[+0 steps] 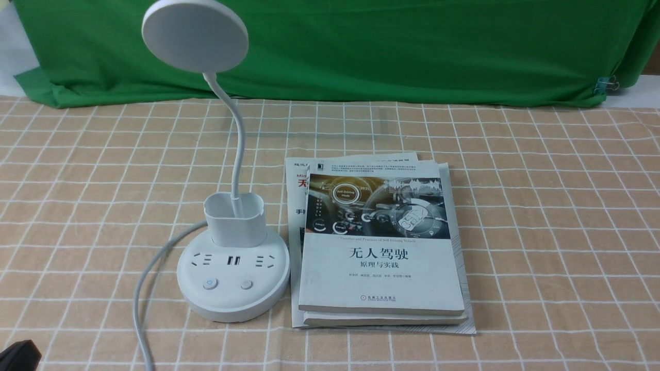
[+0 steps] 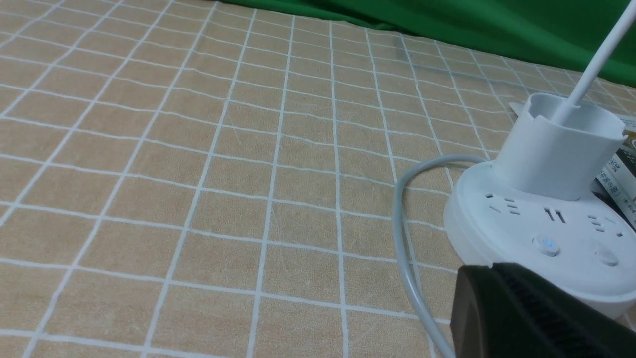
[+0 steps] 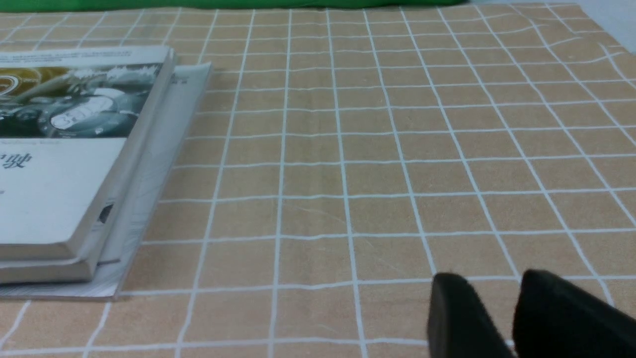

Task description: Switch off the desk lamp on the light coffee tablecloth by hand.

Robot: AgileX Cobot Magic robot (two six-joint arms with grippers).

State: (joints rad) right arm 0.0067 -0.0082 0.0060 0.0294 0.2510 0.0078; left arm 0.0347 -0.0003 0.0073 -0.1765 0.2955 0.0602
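White desk lamp [image 1: 233,278] faces its 2 buttons [image 1: 210,283] outward for pressing; left gripper [image 2: 541,318] near its base, shut; right gripper [image 3: 502,311] slightly parted.

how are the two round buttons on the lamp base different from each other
On the desk lamp, the left button shows a small blue glowing mark at its centre; the right button is plain, with no light. The left one sits nearer the cord, the right one nearer the books. Both are round, pale and similar in size.
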